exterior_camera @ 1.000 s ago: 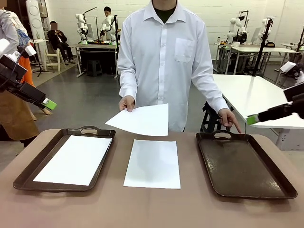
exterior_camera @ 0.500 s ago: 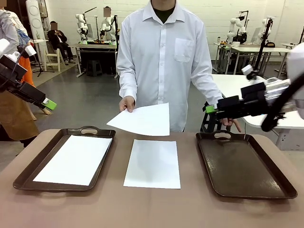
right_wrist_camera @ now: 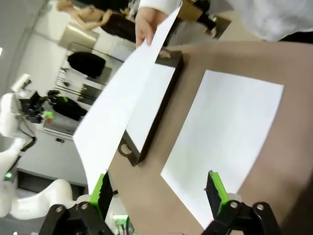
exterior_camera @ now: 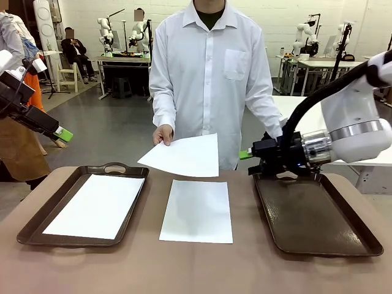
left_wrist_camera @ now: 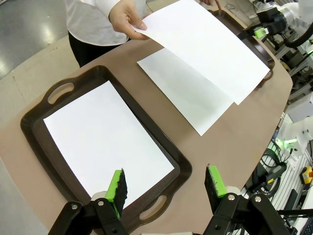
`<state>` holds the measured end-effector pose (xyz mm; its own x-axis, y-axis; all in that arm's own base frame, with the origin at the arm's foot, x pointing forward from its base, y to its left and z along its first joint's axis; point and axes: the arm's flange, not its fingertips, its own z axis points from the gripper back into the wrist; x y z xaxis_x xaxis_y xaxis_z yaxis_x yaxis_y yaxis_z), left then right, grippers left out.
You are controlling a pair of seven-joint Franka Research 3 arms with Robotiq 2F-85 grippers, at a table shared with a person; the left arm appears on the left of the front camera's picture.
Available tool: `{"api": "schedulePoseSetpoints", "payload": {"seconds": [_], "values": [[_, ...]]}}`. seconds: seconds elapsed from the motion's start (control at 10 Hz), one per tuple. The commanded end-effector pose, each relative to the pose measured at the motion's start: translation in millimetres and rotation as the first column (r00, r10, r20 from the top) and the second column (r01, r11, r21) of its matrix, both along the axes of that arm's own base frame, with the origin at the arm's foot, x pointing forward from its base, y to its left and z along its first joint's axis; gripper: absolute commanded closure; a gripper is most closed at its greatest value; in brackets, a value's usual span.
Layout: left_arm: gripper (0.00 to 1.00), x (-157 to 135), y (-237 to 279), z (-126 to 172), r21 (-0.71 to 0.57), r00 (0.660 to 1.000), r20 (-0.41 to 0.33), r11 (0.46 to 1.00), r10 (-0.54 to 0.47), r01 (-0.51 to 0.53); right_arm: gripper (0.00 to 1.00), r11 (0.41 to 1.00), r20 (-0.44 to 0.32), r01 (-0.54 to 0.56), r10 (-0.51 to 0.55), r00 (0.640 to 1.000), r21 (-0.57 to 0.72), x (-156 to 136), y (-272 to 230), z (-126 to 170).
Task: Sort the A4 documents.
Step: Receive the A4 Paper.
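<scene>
Right gripper (right_wrist_camera: 157, 183) was spread wide, gripping nothing, near the held sheet (exterior_camera: 184, 154) in the person's hand (exterior_camera: 163, 133). Left gripper (left_wrist_camera: 165, 172) hung open too, empty, over the left tray (left_wrist_camera: 32, 132) with its tray sheet (left_wrist_camera: 105, 137); the middle sheet (exterior_camera: 197, 211) lay on the table (exterior_camera: 196, 269).

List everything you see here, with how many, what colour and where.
Thin rectangular A4 paper sheets: three, white; one in the left tray, one on the table between the trays, one held above it.
Handled trays: two, dark brown; right tray bare.
Table: one, tan.
Person's hands: two, one holding the raised sheet's corner, the other at the right tray's far end.
Left gripper: black, green pads, open, raised beside the left tray.
Right gripper: same colours, open, at the right tray's far end.
</scene>
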<state>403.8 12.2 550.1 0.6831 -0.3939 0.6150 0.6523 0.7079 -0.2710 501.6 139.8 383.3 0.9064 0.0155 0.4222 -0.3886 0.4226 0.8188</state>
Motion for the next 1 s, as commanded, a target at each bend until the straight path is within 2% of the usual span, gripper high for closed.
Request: {"api": "schedulePoseSetpoints", "payload": {"seconds": [0.0,0.3,0.7,0.9], "values": [[0.17,-1,1,-1,0.008,1.000,0.013,1.000,-0.014,0.014,0.00,0.998,-0.003,-0.009,0.009,1.000,0.060,12,11,15],[0.17,-1,1,-1,0.008,1.000,0.013,1.000,-0.014,0.014,0.00,0.982,-0.078,-0.037,0.052,0.996,0.183,19,24,14],[0.17,-1,1,-1,0.008,1.000,0.013,1.000,-0.014,0.014,0.00,0.970,-0.218,-0.055,0.108,0.970,0.237,35,49,-4],[0.17,-1,1,-1,0.008,1.000,0.013,1.000,-0.014,0.014,0.00,0.973,-0.244,-0.058,0.114,0.963,0.225,39,57,-6]]}}
